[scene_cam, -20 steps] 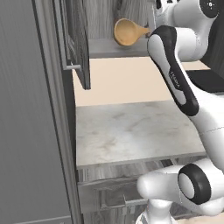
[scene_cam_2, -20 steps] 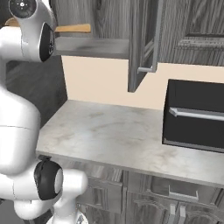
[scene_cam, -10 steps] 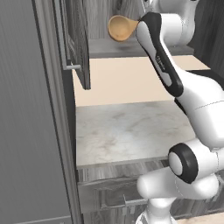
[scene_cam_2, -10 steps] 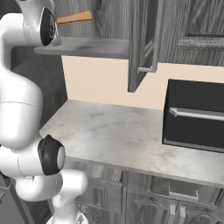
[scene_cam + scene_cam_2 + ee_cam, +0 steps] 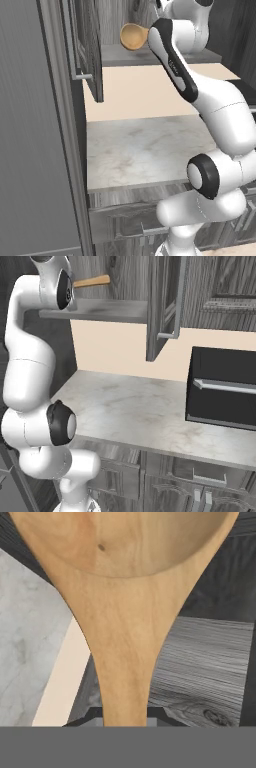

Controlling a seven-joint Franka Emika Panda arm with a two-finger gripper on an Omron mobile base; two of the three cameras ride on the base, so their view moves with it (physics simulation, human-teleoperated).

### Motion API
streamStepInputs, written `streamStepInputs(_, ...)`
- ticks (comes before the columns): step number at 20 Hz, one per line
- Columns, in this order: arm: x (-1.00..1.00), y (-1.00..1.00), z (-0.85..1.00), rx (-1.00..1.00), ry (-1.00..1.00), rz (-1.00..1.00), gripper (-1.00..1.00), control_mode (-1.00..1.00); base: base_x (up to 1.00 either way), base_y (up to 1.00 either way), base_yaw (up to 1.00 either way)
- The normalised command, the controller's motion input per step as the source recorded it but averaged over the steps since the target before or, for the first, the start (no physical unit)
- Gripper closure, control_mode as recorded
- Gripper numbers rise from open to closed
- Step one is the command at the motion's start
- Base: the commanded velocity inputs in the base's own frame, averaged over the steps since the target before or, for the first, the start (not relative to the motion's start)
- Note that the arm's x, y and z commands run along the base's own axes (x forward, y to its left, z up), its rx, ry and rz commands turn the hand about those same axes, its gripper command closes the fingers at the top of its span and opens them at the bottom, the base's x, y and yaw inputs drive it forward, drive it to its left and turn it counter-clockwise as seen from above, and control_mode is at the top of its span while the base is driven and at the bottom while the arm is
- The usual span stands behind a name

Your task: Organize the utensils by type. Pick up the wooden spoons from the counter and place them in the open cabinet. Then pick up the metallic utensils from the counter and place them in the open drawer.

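Observation:
A light orange-brown wooden spoon [image 5: 125, 612] is held by its handle in my gripper [image 5: 126, 716], which is shut on it. Its oval bowl [image 5: 134, 36] pokes out to the left of the raised arm, just above the cabinet's shelf [image 5: 150, 55]. The spoon's handle end [image 5: 93, 281] sticks out on the arm's other side, over the same shelf [image 5: 105, 309]. Below lies the grey marbled counter [image 5: 145, 145], bare where it shows. The other wooden spoon and the metallic utensils are out of view.
An open cabinet door [image 5: 92, 50] juts out left of the shelf, and another door [image 5: 162, 306] hangs to its right. A black appliance with a silver handle [image 5: 222, 388] stands on the counter's right. Dark drawer and cupboard fronts [image 5: 120, 220] run under the slab edge.
The arm has swung upward and closer to the cabinet, carrying the wooden spoon with it. The spoon now hangs a little further left, over the shelf.

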Motion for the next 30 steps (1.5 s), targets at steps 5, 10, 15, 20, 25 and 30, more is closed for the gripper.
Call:
streamStepInputs(5,0.59,0.00,-0.21,0.00,0.00,0.00,1.00,-1.00,0.00,0.00,0.00)
streamStepInputs(10,0.60,0.04,-0.19,0.02,-0.04,0.00,1.00,-1.00,0.00,0.00,0.00)
streamStepInputs(15,0.81,0.02,-0.06,0.02,0.00,0.00,1.00,-1.00,0.00,0.00,0.00)
streamStepInputs(20,0.44,0.17,0.00,0.00,0.00,0.00,1.00,-1.00,0.00,0.00,0.00)
streamStepInputs(25,0.45,0.11,-0.07,0.00,0.00,0.00,1.00,-1.00,0.00,0.00,0.00)
streamStepInputs(30,0.23,0.06,-0.25,0.00,0.00,0.00,1.00,-1.00,0.00,0.00,0.00)
